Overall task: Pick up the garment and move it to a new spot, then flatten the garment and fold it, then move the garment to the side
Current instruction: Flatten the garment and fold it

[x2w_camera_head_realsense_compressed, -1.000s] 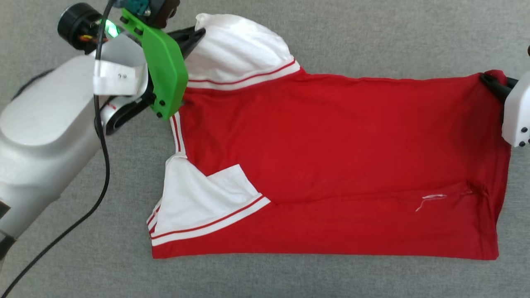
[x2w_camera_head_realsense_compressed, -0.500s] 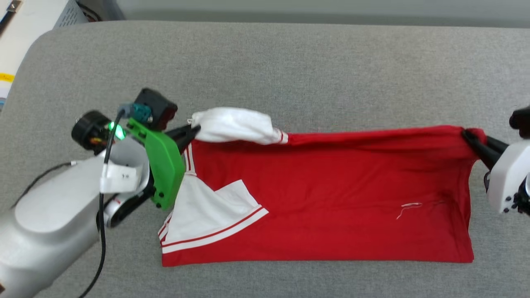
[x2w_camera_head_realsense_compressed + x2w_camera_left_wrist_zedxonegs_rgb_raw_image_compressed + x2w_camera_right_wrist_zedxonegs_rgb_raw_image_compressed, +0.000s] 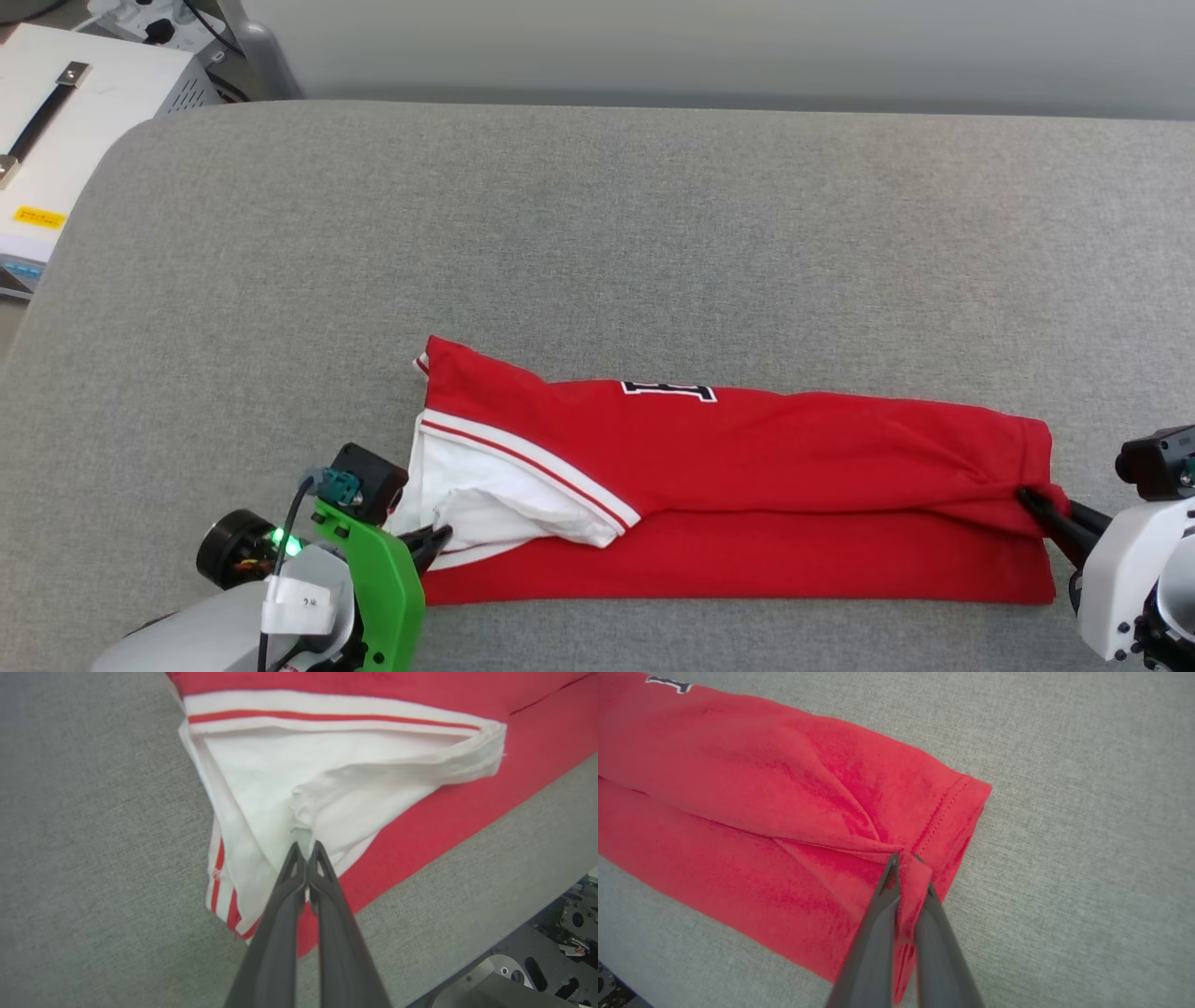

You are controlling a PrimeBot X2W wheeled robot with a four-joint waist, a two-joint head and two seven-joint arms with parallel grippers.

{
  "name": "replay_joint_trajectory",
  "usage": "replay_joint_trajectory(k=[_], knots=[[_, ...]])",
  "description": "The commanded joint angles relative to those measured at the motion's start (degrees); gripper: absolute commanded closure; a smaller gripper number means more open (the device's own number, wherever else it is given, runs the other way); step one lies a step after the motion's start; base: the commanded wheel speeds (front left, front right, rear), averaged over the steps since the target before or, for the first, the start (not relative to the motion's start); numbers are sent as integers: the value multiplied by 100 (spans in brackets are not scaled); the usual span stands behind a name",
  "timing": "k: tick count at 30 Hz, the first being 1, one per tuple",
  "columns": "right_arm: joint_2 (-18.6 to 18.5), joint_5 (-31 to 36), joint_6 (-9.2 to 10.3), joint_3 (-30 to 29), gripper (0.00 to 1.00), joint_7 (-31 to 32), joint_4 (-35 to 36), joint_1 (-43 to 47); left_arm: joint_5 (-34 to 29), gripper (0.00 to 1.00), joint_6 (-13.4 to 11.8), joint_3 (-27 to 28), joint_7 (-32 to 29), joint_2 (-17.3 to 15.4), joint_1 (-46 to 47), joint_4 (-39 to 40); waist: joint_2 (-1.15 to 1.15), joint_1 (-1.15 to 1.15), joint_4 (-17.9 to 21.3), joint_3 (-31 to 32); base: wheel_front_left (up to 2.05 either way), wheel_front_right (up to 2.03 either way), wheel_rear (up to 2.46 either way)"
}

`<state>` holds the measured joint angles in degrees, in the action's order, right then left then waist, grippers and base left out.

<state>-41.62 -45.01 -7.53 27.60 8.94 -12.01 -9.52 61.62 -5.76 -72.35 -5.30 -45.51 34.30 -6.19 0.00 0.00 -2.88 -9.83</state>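
Item: garment (image 3: 766, 485), folded lengthwise, long axis nine-to-three. At nine, left claw (image 3: 437, 539) pinching white sleeve (image 3: 485, 490); at three, right claw (image 3: 1032, 499) pinching red hem (image 3: 1036, 448). Each arm is at its own end.

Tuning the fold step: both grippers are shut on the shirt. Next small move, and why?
Probably open both and let go. The left gripper pinches the white sleeve, the right gripper the hem corner, and the shirt already lies doubled over on the grey pad, so the fold looks laid.
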Motion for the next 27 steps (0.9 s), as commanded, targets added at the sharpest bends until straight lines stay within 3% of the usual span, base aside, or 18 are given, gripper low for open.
replay_joint_trajectory(k=[1, 4, 5, 6, 7, 10, 17, 22, 27], knots=[[49, 26, 4, -13, 100, 45, -26, 83, 44, 100, 35, 3, 51, 88, -107, -82, 0, 0, 26, -72, 0, 0, 0], [137, 25, 4, 36, 100, 118, -156, 107, 29, 100, 49, 0, 156, 219, -157, -313, 0, 0, 50, -154, 0, 0, 0], [182, 19, 4, 26, 75, 119, -207, 97, 4, 56, 31, 0, 203, 277, -162, -425, 0, 0, 51, -166, 0, 0, 0], [219, 9, 4, 4, 5, 108, -230, 85, -35, 0, 6, 3, 260, 317, -157, -508, 0, 0, 53, -171, 0, 0, 0], [251, 6, 4, -21, 0, 69, -222, 55, -54, 0, -27, 29, 351, 355, -166, -588, 0, 0, 69, -170, 0, 0, 0], [233, -90, 4, -101, 0, 7, -112, 7, -88, 0, -135, 169, 715, 382, -209, -668, 0, 0, 98, -104, 0, 0, 0], [-34, -674, 4, -780, 0, 109, 548, 37, -389, 0, -964, 671, 1781, 251, -356, -482, 0, 0, 115, 50, 0, 0, 0], [-251, -1319, 4, -1201, 0, 930, 615, 162, -850, 0, -1633, 1300, 2019, 326, -450, -216, 0, 0, 37, -24, 0, 0, 0], [-281, -1625, 4, -1337, 0, 1619, 394, 151, -1560, 0, -1938, 2192, 2027, 604, -755, 76, 0, 0, -78, -179, 0, 0, 0]])
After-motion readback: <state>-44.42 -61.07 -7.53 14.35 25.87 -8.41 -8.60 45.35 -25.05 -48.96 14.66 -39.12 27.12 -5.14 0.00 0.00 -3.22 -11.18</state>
